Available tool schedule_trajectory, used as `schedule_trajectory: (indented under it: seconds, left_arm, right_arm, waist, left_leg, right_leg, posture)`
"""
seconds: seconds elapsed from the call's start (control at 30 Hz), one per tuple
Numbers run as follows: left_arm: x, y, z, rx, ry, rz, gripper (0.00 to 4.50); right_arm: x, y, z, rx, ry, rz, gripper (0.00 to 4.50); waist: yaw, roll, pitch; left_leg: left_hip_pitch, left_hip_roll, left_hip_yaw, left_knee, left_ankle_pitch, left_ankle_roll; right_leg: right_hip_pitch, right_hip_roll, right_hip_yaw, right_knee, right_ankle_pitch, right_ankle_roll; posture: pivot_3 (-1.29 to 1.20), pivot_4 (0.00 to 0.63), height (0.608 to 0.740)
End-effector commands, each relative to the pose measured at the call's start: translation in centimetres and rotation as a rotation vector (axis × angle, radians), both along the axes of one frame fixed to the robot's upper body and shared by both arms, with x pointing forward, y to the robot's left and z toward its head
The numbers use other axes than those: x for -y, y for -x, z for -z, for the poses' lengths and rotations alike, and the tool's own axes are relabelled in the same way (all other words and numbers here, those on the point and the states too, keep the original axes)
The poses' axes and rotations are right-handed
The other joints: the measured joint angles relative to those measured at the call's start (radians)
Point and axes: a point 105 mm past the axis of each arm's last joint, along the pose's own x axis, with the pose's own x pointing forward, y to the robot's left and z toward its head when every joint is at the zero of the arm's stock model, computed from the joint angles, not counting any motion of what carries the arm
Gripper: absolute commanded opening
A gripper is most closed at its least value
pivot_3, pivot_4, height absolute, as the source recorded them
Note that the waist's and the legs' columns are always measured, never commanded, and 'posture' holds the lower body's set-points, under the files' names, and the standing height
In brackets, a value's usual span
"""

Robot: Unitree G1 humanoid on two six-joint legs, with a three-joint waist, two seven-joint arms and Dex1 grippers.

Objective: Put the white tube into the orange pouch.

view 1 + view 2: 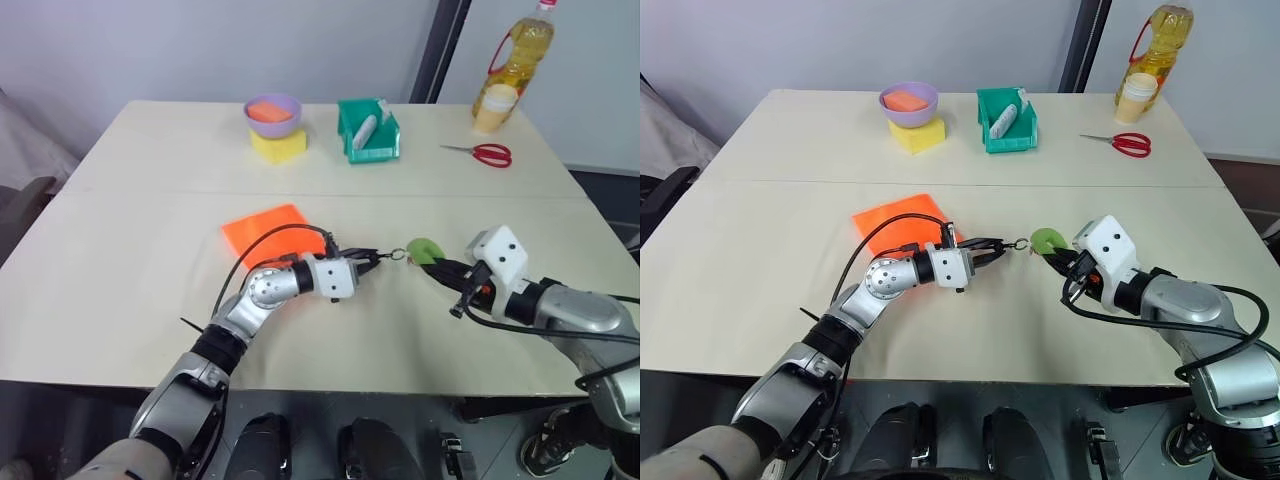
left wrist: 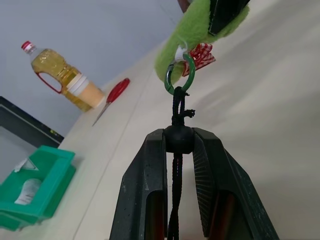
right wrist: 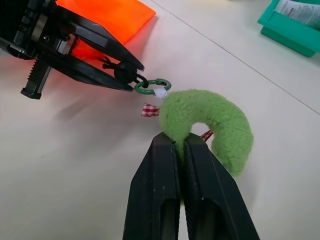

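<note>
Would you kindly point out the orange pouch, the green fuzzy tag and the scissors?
orange pouch (image 1: pixel 898 217), right eye view, its flat middle.
green fuzzy tag (image 3: pixel 215 125), right wrist view, top of its curve.
scissors (image 1: pixel 492 154), left eye view, red handles.

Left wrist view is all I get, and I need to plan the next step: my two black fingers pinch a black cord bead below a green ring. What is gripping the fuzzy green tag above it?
Observer: The right gripper, shut on the curved green plush tag.
Operator: Where is the flat orange fabric pouch?
Observer: The orange pouch lies flat on the table, behind the left gripper.
Operator: And the tube?
Observer: A pale tube lies in the green plastic bin at the table's far side; I cannot make out a maroon band.
</note>
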Motion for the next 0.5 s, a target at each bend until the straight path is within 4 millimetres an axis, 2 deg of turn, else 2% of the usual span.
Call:
schedule_trajectory:
  seconds: [0.03, 0.2, 0.5]
  left_arm:
    - [-0.4, -0.2, -0.8, 0.036, 0.002, -0.012, 0.22]
    - [-3.1, -0.5, -0.3, -0.005, -0.026, -0.063, 0.22]
    - [-10.2, -0.5, 0.6, -0.088, -0.104, -0.231, 0.22]
  right_arm:
    - [-0.3, 0.2, -1.3, 0.054, 0.003, -0.018, 0.00]
    - [0.3, -0.2, -1.3, 0.068, 0.013, 0.013, 0.00]
    - [1.3, -0.8, -0.9, 0.075, 0.052, 0.055, 0.00]
  waist:
    - [0.000, 0.000, 0.000]
    - [-0.003, 0.000, 0.000]
    - [-0.001, 0.000, 0.000]
  left_leg:
    - [0.000, 0.000, 0.000, 0.000, 0.000, 0.000]
    - [0.000, 0.000, 0.000, 0.000, 0.000, 0.000]
    - [0.000, 0.001, 0.000, 0.001, 0.000, 0.000]
  right_leg:
    - [0.000, 0.000, 0.000, 0.000, 0.000, 0.000]
    - [0.000, 0.000, 0.000, 0.000, 0.000, 0.000]
    - [0.000, -0.001, 0.000, 0.001, 0.000, 0.000]
  posture:
    - [0.00, 0.150, 0.737]
    - [0.00, 0.150, 0.737]
    - [0.00, 0.150, 0.737]
